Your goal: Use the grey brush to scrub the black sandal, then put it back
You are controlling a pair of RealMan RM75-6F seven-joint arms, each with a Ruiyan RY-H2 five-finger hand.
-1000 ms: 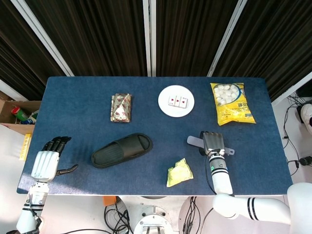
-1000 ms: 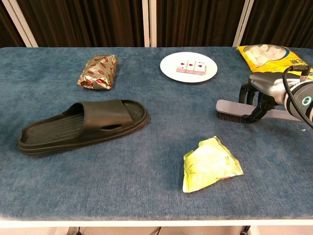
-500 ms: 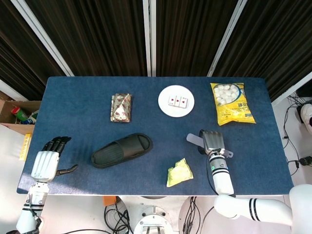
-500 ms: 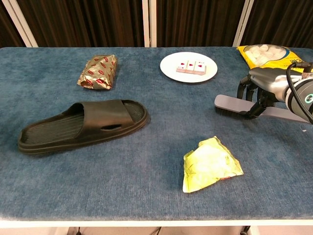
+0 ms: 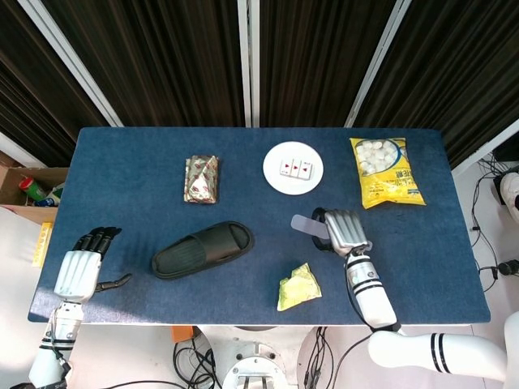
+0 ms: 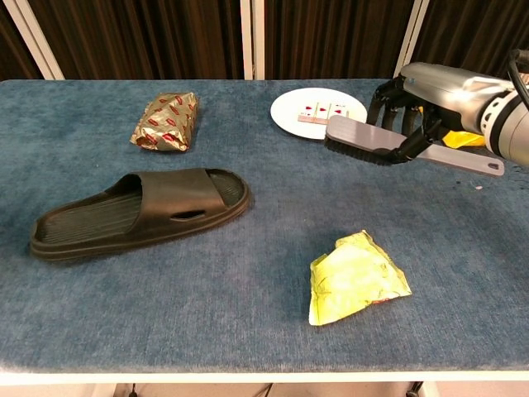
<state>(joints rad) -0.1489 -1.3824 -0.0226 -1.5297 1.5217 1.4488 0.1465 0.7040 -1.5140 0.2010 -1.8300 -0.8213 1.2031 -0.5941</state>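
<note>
Two hands visible. Left hand (image 5: 78, 271) at table's (image 5: 130, 170) near-left edge, fingers apart, holding nothing. Black sandal (image 6: 136, 211) flat on cloth, left of centre. Yellow packet (image 6: 354, 277) near front. Grey brush (image 6: 388, 142) lifted clear above table, bristles down, gripped by right hand (image 6: 426, 95), near plate (image 6: 289, 112).

Your right hand (image 6: 413, 95) grips the grey brush (image 6: 388, 142) clear of the table, bristles down. The white plate (image 6: 291, 116) sits just behind the brush head; the black sandal (image 6: 140, 211) lies well off toward your left.
</note>
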